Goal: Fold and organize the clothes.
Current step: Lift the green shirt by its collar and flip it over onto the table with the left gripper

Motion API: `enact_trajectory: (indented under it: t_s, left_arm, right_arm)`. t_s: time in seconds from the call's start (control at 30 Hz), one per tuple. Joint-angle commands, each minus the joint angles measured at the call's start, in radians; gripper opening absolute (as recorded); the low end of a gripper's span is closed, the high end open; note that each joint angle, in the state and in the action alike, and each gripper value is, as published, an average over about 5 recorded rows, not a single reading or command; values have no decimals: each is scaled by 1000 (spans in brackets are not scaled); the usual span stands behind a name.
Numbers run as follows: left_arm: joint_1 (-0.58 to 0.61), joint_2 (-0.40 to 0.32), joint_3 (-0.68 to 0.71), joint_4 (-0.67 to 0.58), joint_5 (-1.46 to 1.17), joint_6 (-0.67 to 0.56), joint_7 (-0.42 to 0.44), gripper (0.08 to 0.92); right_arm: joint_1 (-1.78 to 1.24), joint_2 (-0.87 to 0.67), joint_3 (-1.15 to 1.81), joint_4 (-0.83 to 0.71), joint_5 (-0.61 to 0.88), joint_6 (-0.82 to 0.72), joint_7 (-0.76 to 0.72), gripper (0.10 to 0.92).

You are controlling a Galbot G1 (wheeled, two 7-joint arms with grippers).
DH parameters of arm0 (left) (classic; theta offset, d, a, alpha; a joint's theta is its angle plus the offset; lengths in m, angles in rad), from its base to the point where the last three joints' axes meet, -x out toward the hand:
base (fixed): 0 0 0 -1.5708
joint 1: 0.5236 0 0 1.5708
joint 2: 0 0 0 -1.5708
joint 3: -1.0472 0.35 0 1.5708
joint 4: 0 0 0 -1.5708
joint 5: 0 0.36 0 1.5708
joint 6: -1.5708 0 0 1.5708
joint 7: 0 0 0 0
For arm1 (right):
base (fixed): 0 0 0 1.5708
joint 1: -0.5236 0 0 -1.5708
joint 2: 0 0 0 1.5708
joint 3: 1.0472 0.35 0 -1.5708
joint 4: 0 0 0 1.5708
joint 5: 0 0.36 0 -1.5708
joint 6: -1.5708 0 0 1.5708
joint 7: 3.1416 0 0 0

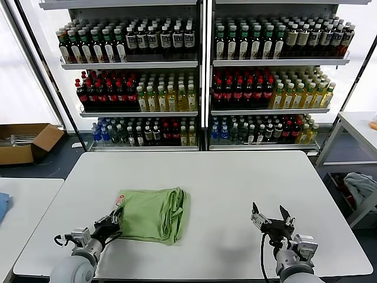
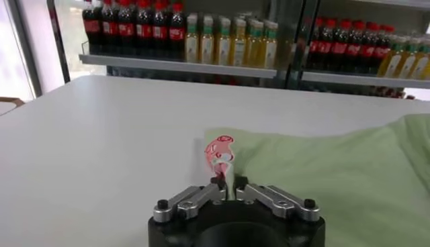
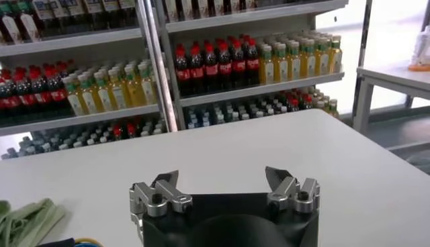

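The light green polo shirt [image 1: 154, 213] lies folded into a rough rectangle on the white table [image 1: 235, 183], left of centre, its red-and-white print [image 1: 120, 199] at its left edge. My left gripper [image 1: 114, 221] is at the middle of the shirt's left edge, shut on a fold of its cloth beside the print [image 2: 218, 151]. The green cloth [image 2: 336, 181] fills much of the left wrist view. My right gripper [image 1: 271, 216] is open and empty above the table's near right part, well apart from the shirt. An edge of the shirt [image 3: 27, 221] shows in the right wrist view.
Shelves of bottles [image 1: 200, 76] stand behind the table. A cardboard box [image 1: 26, 141] lies on the floor at the far left. A second white table [image 1: 23, 206] stands at the left, a small table [image 1: 359, 127] and a grey-blue cloth bundle [image 1: 359, 186] at the right.
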Motion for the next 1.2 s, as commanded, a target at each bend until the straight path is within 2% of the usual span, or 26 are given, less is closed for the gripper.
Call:
enact_trajectory:
  t_s: [0.03, 0.2, 0.33, 0.47, 0.57, 0.67, 0.77, 0.9, 1.03, 1.2]
  left_arm:
    - [15, 14, -40, -2, 10, -38, 8, 116]
    - [35, 72, -155, -8, -44, -51, 6, 115]
    - [44, 196, -314, 29, -117, -49, 8, 115]
    - [53, 352, -456, 133, -155, -60, 27, 115]
    - [53, 445, -506, 219, -152, -75, 47, 115]
    - [34, 494, -512, 278, -139, -82, 61, 115]
    - [9, 499, -495, 297, -124, -85, 65, 115]
    - [-7, 468, -461, 271, -110, -84, 64, 115]
    - [-5, 407, -411, 207, -92, -76, 60, 115]
    - [7, 296, -305, 60, -92, -49, 23, 115]
  right_arm:
    - [8, -2, -1, -7, 1, 0, 2, 823]
    - [24, -5, -12, -19, 1, -1, 4, 823]
    - [40, -10, -21, -28, 6, -3, 3, 823]
    - [53, -12, -31, -39, 12, -4, 4, 823]
    - [60, -12, -39, -46, 15, -4, 4, 823]
    - [63, -11, -44, -48, 16, -4, 5, 823]
    - [61, -10, -42, -47, 17, -4, 4, 823]
    - [53, -11, -32, -46, 18, -2, 5, 823]
    - [44, -6, -26, -45, 16, -1, 6, 823]
    - [30, 1, -18, -37, 9, -1, 8, 823]
